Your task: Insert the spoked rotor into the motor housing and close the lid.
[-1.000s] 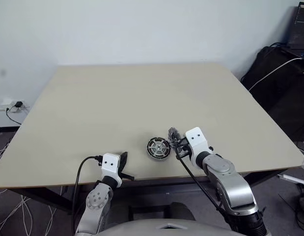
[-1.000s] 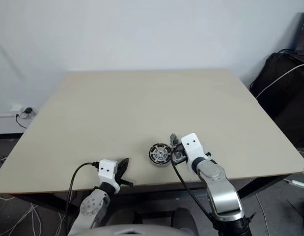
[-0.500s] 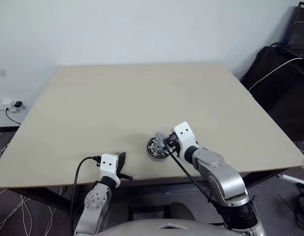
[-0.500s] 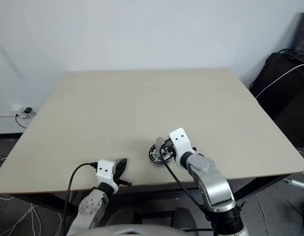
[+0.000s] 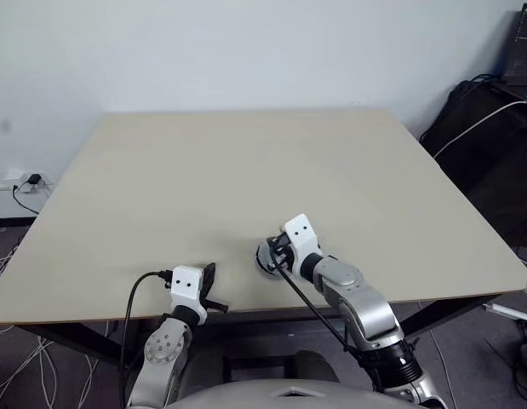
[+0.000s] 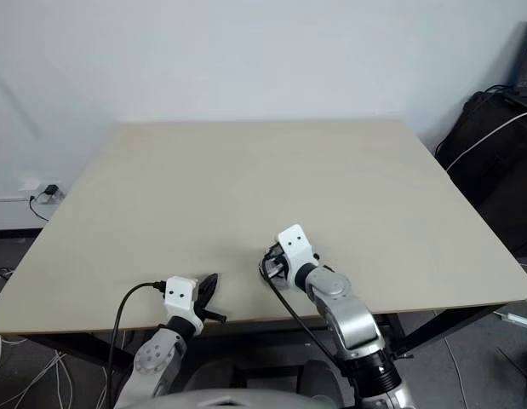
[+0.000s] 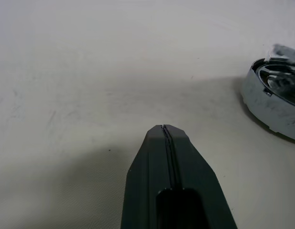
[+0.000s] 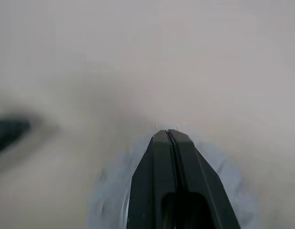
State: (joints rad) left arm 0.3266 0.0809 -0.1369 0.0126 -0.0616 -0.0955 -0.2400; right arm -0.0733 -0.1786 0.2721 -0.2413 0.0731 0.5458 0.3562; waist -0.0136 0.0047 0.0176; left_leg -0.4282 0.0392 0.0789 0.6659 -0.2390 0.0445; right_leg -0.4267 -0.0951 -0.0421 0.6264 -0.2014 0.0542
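The setting was a plain lab or office room. A large beige table [image 5: 246,170] stood against a bare white wall [image 5: 246,51]. A wall socket with a plugged-in adapter [image 5: 29,181] and loose cables [image 5: 16,358] lay on the left; black bags and a white cable [image 5: 476,128] sat on the right.

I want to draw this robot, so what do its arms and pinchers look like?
Draw each arm as chunky silver-grey metal tubes with round joints. Near each wrist sits a white boxy block with two small dark dots. The left gripper and right gripper each have two black fingers, tapering to a flat wedge tip. A thin black cable loops from each white block back along the arm.
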